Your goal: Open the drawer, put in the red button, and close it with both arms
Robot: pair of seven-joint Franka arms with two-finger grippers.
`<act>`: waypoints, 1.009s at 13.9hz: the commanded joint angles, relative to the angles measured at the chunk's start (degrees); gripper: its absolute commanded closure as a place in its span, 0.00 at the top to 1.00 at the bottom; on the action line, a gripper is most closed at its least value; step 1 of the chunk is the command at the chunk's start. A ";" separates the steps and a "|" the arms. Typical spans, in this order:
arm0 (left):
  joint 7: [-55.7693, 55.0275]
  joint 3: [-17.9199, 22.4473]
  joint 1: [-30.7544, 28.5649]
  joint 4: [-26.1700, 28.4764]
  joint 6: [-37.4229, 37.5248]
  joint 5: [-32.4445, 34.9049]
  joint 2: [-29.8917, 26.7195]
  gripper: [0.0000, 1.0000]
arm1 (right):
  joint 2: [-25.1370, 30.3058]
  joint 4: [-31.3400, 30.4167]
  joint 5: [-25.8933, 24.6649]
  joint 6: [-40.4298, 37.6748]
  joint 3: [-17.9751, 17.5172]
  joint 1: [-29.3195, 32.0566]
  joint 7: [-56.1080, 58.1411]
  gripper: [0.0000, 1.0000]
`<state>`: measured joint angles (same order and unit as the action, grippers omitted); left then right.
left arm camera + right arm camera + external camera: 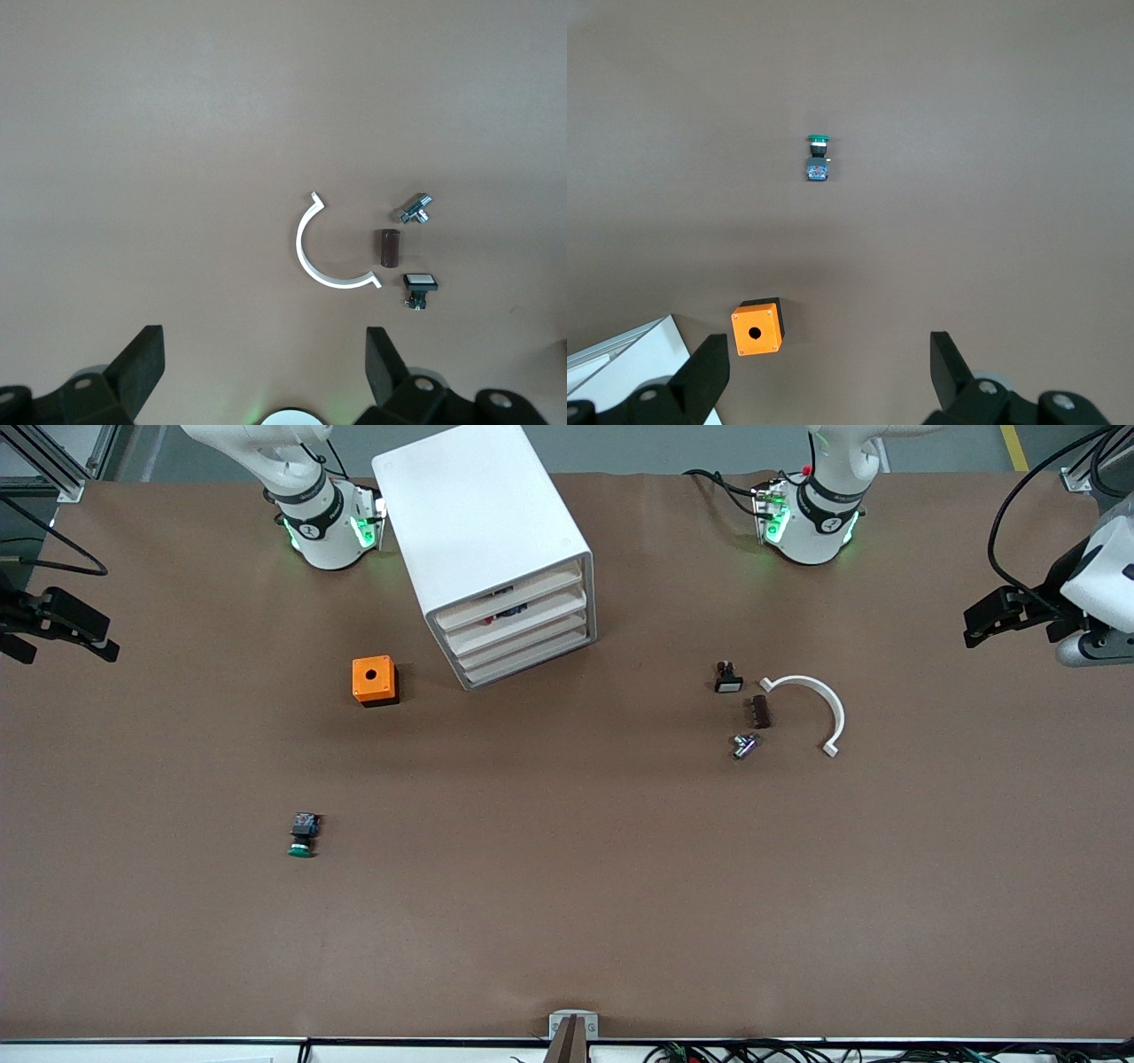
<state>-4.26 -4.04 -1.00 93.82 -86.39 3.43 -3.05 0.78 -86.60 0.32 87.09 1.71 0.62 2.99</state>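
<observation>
The brown table (567, 921) spans the whole front view, with the two large white robot arms based along its top edge. The white box cabinet (478, 531) stands between the two bases, turned at an angle, its four shallow drawers with pale beige fronts stacked facing the front camera. The second drawer from the top (518, 612) shows a gap above its front, and in that gap a small dark object with a hint of red (508, 612) is visible inside; it is too small to tell for certain that it is the red button. All four drawer fronts sit nearly flush with the cabinet.

The left gripper (979, 624) hangs over the left arm's end of the table, its black fingers (142, 363) spread wide apart and holding nothing. The right gripper (89, 638) hangs over the right arm's end of the table, its fingers (704, 381) likewise spread apart and empty.

A white curved half-ring clip (819, 708) lies toward the left arm's end of the table. The orange box with a round hole in its top (374, 680) sits just beside the cabinet, toward the right arm's end. Beside the clip lie a small black push button with a white rectangular cap (728, 678), a short dark brown cylinder (759, 711) and a small shiny metal fitting (745, 745). The green-capped push button on a black and blue body (303, 836) lies on its side, nearer to the front camera than the orange box.
</observation>
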 commanded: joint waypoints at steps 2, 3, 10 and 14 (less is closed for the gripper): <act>0.66 0.26 0.56 1.89 -1.15 -1.14 -1.70 1.00 | 0.10 0.38 -0.15 0.01 -0.56 0.52 0.79 1.00; 0.66 0.26 0.56 1.89 -1.15 -1.15 -1.79 1.00 | 0.10 0.38 -0.23 0.01 -0.56 0.52 0.79 1.00; 0.48 -0.35 0.47 1.89 -2.30 -1.06 -1.61 1.00 | 0.10 0.38 -0.32 0.01 -0.56 0.78 0.79 1.00; -0.75 -1.67 0.47 2.94 -2.38 -1.15 -2.40 1.00 | 0.10 0.47 -0.41 0.01 -0.56 0.78 0.79 1.00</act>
<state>-4.41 -5.14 -0.66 94.36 -87.73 3.07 -3.12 0.78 -86.60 0.30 87.10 1.67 0.63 3.02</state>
